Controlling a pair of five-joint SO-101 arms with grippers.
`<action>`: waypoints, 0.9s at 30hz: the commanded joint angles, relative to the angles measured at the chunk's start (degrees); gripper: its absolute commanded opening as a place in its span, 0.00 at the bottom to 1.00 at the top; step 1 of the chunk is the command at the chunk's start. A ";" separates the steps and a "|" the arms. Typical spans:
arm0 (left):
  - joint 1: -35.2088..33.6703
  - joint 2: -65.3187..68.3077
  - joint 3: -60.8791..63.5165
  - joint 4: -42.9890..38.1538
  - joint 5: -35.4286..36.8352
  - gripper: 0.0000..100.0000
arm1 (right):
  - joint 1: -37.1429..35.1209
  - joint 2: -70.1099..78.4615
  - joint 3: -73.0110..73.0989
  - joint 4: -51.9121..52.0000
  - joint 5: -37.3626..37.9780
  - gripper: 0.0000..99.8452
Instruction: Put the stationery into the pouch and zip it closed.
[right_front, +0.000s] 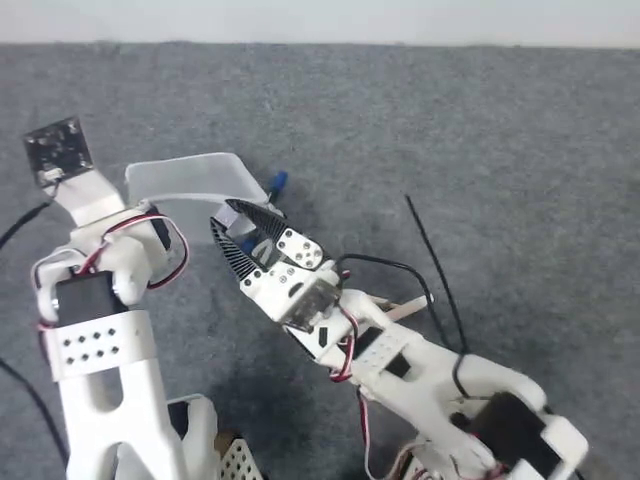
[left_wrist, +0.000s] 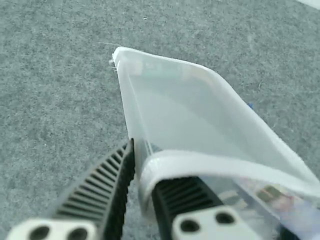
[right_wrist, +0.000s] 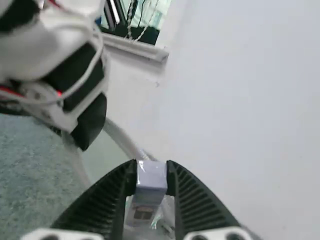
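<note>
The translucent pouch (right_front: 190, 180) lies on the grey mat with its mouth held up. My left gripper (left_wrist: 142, 195) is shut on the pouch's white zip rim (left_wrist: 200, 165), and some printed stationery (left_wrist: 272, 194) shows through the pouch's wall. My right gripper (right_front: 220, 213) sits at the pouch's mouth, close to the left arm. In the right wrist view that gripper (right_wrist: 151, 167) is shut on a small pale eraser-like block (right_wrist: 150, 181), with the pouch's rim (right_wrist: 120, 141) just beyond. A blue item (right_front: 277, 182) pokes out beside the pouch.
A thin black cable (right_front: 432, 262) runs across the mat to the right of the arms. A pale wooden stick (right_front: 405, 307) lies by the right arm. Grey mat (right_front: 480, 130) stretches open at the back and right, up to a white wall.
</note>
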 joint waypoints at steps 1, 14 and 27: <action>0.00 -0.44 -1.98 -0.44 -0.62 0.01 | 0.92 1.01 -2.90 -3.74 0.35 0.01; 0.00 -0.44 -1.98 -0.53 -0.62 0.01 | 0.75 1.01 -2.73 3.21 0.44 0.15; -4.75 -0.44 -3.65 0.18 -0.53 0.01 | 1.01 -15.96 0.70 19.82 0.26 0.12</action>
